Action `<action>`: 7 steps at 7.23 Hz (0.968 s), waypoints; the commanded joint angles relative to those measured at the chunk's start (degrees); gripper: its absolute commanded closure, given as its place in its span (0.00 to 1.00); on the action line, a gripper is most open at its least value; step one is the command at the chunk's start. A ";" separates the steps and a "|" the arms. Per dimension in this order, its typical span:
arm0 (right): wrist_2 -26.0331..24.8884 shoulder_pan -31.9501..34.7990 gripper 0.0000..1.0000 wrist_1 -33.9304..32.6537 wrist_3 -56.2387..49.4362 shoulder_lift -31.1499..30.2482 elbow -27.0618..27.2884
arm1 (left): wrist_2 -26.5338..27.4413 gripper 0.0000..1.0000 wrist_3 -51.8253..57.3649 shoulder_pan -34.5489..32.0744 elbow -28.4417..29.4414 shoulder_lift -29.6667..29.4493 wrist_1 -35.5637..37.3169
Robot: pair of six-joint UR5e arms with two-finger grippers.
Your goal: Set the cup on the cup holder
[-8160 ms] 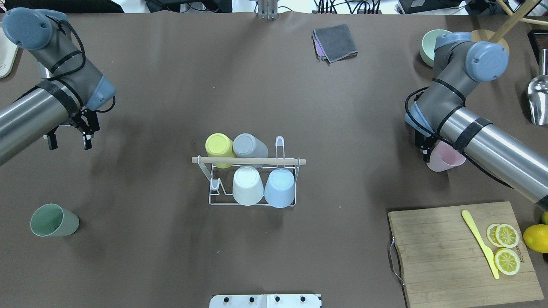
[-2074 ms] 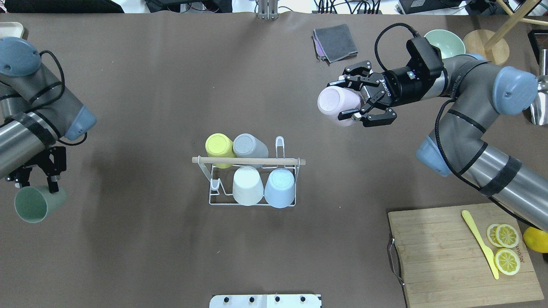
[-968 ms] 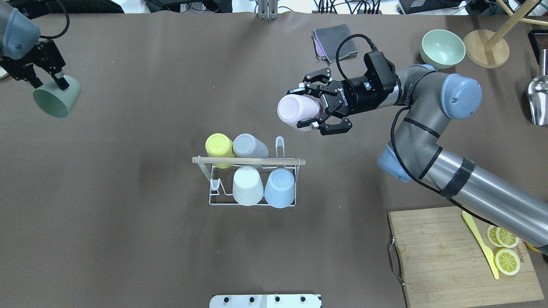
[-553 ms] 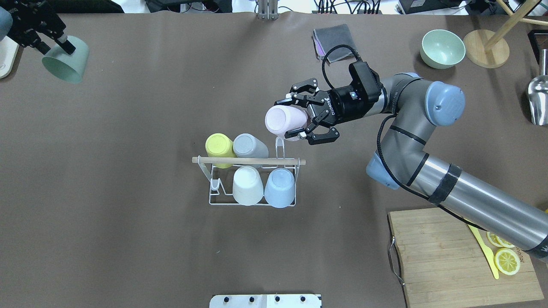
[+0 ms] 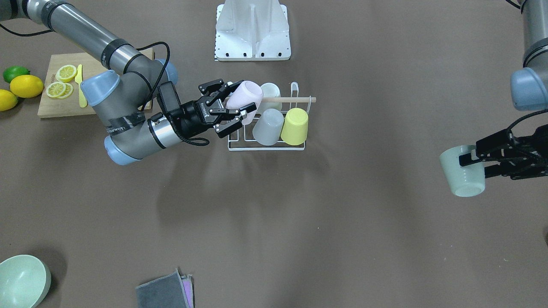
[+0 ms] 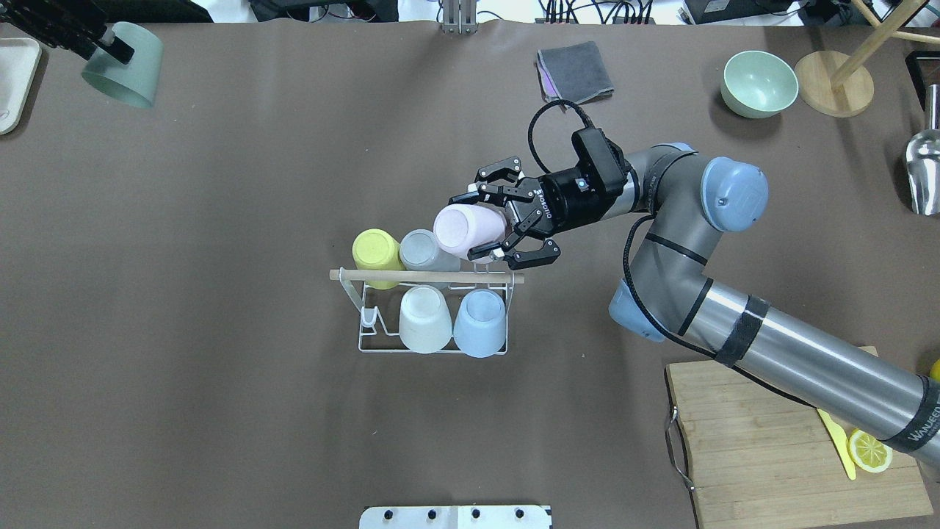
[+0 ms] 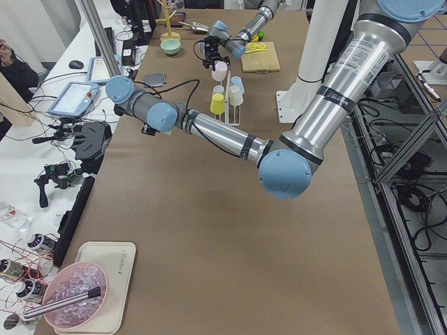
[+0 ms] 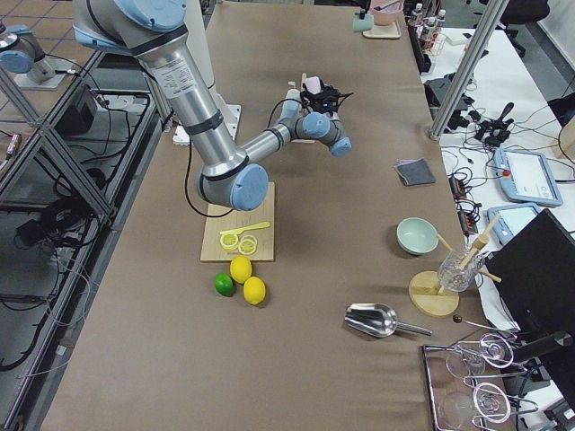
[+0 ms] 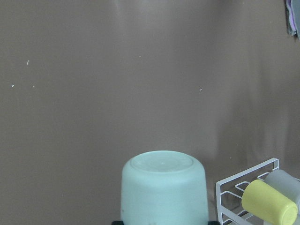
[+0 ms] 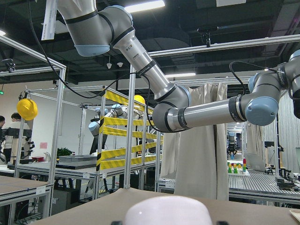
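Note:
The cup holder (image 6: 433, 347) is a white wire rack with a wooden rod (image 6: 426, 276), at the table's middle. It carries yellow (image 6: 376, 250), grey (image 6: 418, 251), white (image 6: 424, 316) and blue (image 6: 481, 319) cups, all upside down. My right gripper (image 6: 486, 225) is shut on a pink cup (image 6: 461, 229). It holds the cup tilted, base up, over the rack's far right prong, next to the grey cup. My left gripper (image 6: 103, 45) is shut on the rim of a green cup (image 6: 131, 66), held tilted above the far left corner. The left wrist view shows this cup (image 9: 164, 187).
A wooden cutting board (image 6: 756, 441) with a lemon slice and a yellow knife lies at the near right. A green bowl (image 6: 760, 82), a grey cloth (image 6: 576, 72) and a metal scoop (image 6: 924, 169) lie at the far right. A white tray (image 6: 15, 81) sits at the left edge.
My right gripper has carried the pink cup left, from the right side to over the rack's far right prong. My left gripper picked up the green cup and raised it to the far left.

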 commanded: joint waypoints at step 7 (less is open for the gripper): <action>0.41 0.57 0.00 0.86 -0.41 -0.22 -0.45 | 36.14 1.00 -52.49 7.24 -9.22 14.94 -73.97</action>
